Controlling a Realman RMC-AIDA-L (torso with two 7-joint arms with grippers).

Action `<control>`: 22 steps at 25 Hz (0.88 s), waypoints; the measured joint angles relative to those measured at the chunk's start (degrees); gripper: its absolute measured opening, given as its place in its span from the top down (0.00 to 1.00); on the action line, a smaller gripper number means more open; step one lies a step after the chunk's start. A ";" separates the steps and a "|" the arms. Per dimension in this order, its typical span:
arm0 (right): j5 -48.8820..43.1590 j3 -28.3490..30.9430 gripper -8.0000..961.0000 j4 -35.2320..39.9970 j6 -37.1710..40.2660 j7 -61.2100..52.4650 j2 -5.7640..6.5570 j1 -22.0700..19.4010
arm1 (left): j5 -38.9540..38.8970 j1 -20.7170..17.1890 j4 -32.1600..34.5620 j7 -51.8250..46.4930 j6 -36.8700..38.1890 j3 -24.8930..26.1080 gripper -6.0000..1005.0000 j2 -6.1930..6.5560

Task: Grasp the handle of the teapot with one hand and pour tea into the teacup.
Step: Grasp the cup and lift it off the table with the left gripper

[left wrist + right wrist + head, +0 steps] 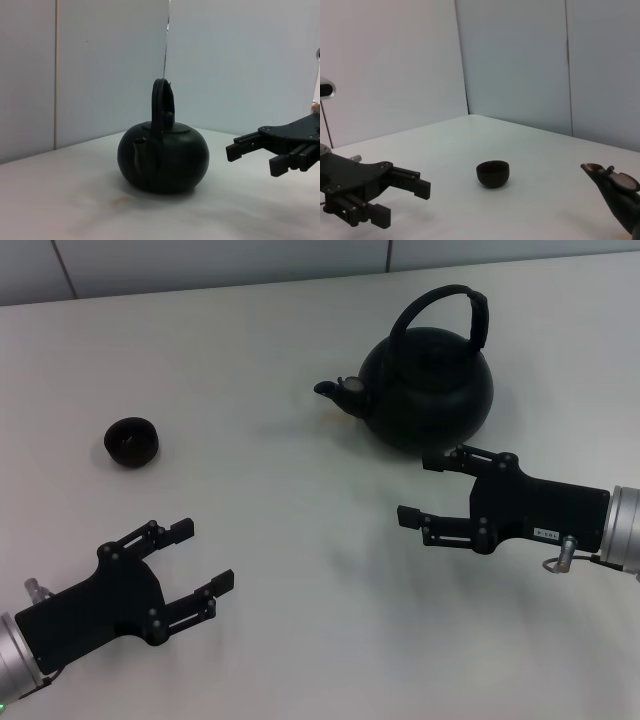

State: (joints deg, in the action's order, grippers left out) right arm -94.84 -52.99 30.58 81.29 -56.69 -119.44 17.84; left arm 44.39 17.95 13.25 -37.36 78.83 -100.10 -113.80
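The round matte-black teapot stands upright at the back right of the white table, its short spout pointing left. Its arched black handle rises over the lid. The small black teacup sits alone at the left. My right gripper is open and empty, just in front of the teapot's base and apart from it. My left gripper is open and empty at the front left, in front of the teacup. The left wrist view shows the teapot, its handle and the right gripper. The right wrist view shows the teacup and the left gripper.
The white table bears only the teapot and teacup. Pale wall panels run along its far edge. The teapot's spout shows at the edge of the right wrist view.
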 joint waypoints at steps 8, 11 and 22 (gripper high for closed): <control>0.00 0.00 0.14 0.00 0.00 0.00 0.00 0.00 | -0.03 -0.18 0.24 -0.17 -0.40 0.08 0.21 -0.02; 0.00 0.00 0.14 0.00 0.00 0.00 0.00 0.00 | -0.10 -0.46 0.80 0.08 -0.42 2.40 0.21 -0.06; 0.00 -0.70 0.14 0.09 0.00 0.00 0.00 0.16 | 0.08 -0.35 6.41 0.35 -11.40 16.42 0.21 -1.23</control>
State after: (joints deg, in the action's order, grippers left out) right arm -94.84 -53.69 30.68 81.30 -56.69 -119.44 18.01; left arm 44.46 17.60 19.65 -37.01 67.42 -83.68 -115.03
